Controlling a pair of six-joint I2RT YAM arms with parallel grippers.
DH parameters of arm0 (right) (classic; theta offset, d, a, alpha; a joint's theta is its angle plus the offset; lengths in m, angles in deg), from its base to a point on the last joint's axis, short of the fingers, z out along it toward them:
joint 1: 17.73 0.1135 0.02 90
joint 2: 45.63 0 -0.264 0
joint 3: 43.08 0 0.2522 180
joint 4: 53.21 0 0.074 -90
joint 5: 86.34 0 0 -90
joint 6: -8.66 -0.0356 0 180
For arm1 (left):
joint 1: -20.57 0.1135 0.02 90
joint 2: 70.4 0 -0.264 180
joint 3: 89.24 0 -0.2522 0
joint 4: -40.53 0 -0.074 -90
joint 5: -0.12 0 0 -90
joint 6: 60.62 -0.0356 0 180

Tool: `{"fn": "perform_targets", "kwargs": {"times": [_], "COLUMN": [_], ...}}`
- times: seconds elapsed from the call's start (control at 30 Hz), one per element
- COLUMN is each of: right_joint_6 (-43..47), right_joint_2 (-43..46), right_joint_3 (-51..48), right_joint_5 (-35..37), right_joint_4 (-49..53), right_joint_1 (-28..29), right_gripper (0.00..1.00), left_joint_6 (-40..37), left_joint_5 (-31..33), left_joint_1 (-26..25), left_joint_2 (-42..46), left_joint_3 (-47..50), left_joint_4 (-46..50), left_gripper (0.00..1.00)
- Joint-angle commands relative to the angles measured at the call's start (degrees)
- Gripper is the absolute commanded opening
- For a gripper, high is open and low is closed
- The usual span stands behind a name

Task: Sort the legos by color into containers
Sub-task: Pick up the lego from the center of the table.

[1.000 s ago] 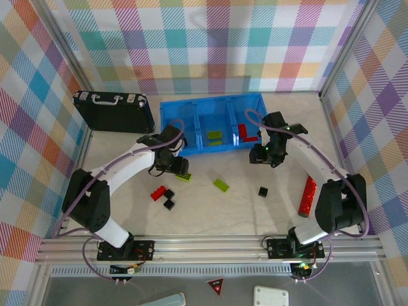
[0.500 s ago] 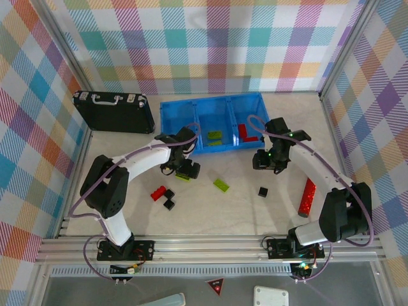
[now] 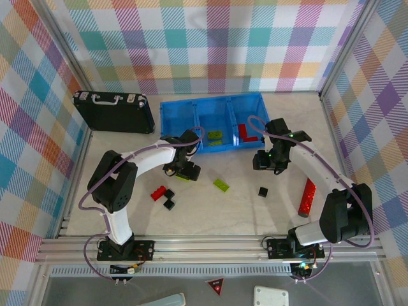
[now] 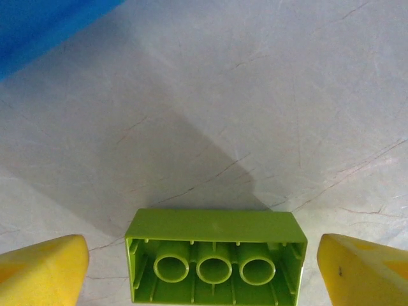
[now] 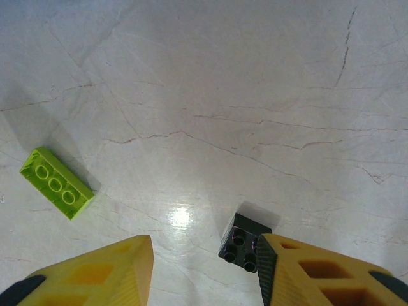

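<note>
The lime-green brick (image 4: 215, 226) lies on the table (image 4: 268, 95) just in front of the blue bin (image 3: 210, 100), near its left and middle compartments. It rests with its hollow underside turned toward the left wrist camera (three round tubes show inside). It looks like hard, glossy moulded plastic: probably very light, quite stiff and not fragile, but slick on its flat walls. The best hold is likely square across two opposite flat faces, low on the body. A skewed pinch could make it twist or squirt out.

The left gripper (image 4: 203, 273) stands wide, one yellow finger off each short end of the brick with a gap on both sides, so nothing is held.

The middle compartment holds green bricks (image 3: 215, 136) and the right one holds red bricks (image 3: 245, 132) (which suggests where this one belongs).

Further right, the right gripper (image 5: 203, 264) hangs part-open and empty over the table. A small black cube (image 5: 244, 241) lies studs-up just beside the inner edge of one finger. A second green brick (image 5: 57, 183) lies well to the side.

A red brick (image 3: 157, 192) and a black piece (image 3: 169, 204) lie nearer the arm bases, and a long red tube (image 3: 308, 196) lies at the far right. The tabletop is pale and stone-patterned with fine vein lines and a faint sheen. A black briefcase (image 3: 113, 109) sits left of the bin.
</note>
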Motion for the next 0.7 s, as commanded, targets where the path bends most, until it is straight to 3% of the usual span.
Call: {"fn": "perform_targets", "kwargs": {"times": [0.0, 0.4, 0.67], "right_joint_6": [-0.71, -0.52, -0.45], "right_joint_2": [0.94, 1.21, 1.29], "right_joint_3": [-0.77, -1.04, -0.62], "right_joint_5": [0.46, 0.64, 0.53], "right_joint_4": [0.28, 0.29, 0.4], "right_joint_1": [0.07, 0.07, 0.07], "right_gripper": [0.48, 0.48, 0.48], "left_joint_6": [0.13, 0.4, 0.4], "left_joint_5": [-0.36, -1.2, -1.27], "left_joint_1": [-0.67, -0.63, -0.77], "left_joint_2": [-1.02, -1.62, -1.21], "left_joint_3": [0.22, 0.45, 0.32], "left_joint_4": [-0.71, -0.65, -0.32], "left_gripper": [0.89, 0.72, 0.68]}}
